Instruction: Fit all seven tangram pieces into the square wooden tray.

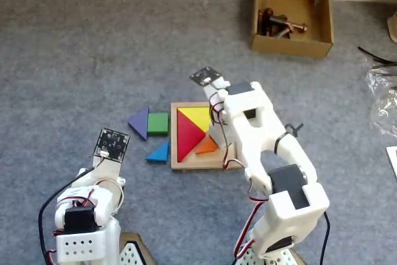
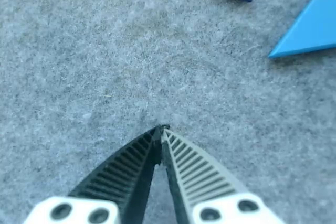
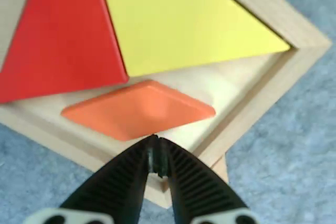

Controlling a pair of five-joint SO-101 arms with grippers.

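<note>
Tangram pieces lie in two groups on a grey carpet (image 1: 74, 60) whose felt-like fibres look matted and fuzzy up close. Nearest the arms, we find the left gripper (image 2: 160, 129) over bare carpet, its ribbed fingers, one black and one pale, pressed together at the tips and holding nothing. Just beyond it lies a light blue triangle (image 1: 159, 152), then a green square (image 1: 158, 123) with a dark blue triangle (image 1: 139, 122) just beside it. All three rest outside the square wooden tray (image 1: 186, 166), near its left side. The right gripper (image 3: 156, 142) sits over the tray's rim, its black tips closed on each other right at the edge of the orange piece (image 3: 139, 111); we cannot tell whether they touch it. That piece lies on the tray's pale wood floor, just beside a large red triangle (image 3: 58, 40) and a large yellow triangle (image 3: 178, 19), both smooth and matte, which meet along one straight seam. Farther back we see an open cardboard box (image 1: 291, 44) holding copper-coloured metal parts (image 1: 276, 24), and clear crinkled plastic (image 1: 384, 100) at the right edge.
</note>
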